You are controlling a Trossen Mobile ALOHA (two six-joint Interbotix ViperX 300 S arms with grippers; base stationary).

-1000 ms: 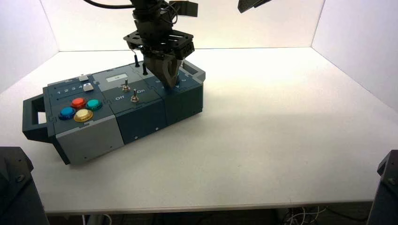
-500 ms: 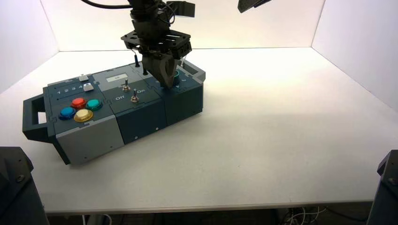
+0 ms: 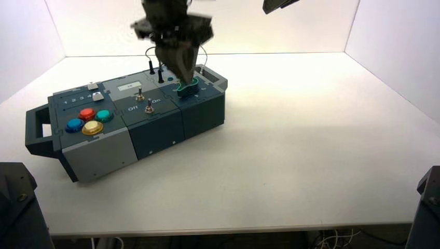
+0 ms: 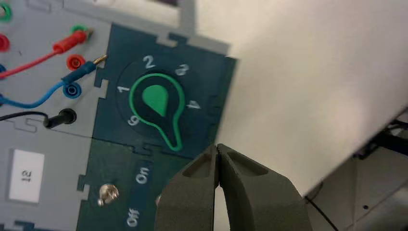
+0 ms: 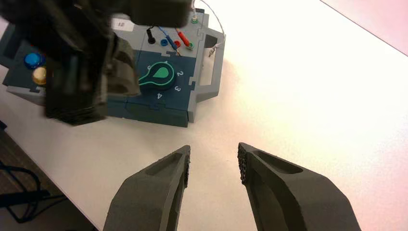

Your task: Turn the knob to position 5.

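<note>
Left gripper [image 3: 186, 80]: fingers together, nothing clamped, upper left of the high view. It has just come off the knob [image 4: 156, 101], which now shows beside its tip, on the box's dark blue panel [image 4: 113, 113]. In the left wrist view the pointer lies between the 4 [image 4: 193, 104] and 6 [image 4: 133, 120], covering where 5 should be. Likely done; just back clear without nudging it. Right gripper [image 5: 214, 151] parked, top edge of the high view.
</note>
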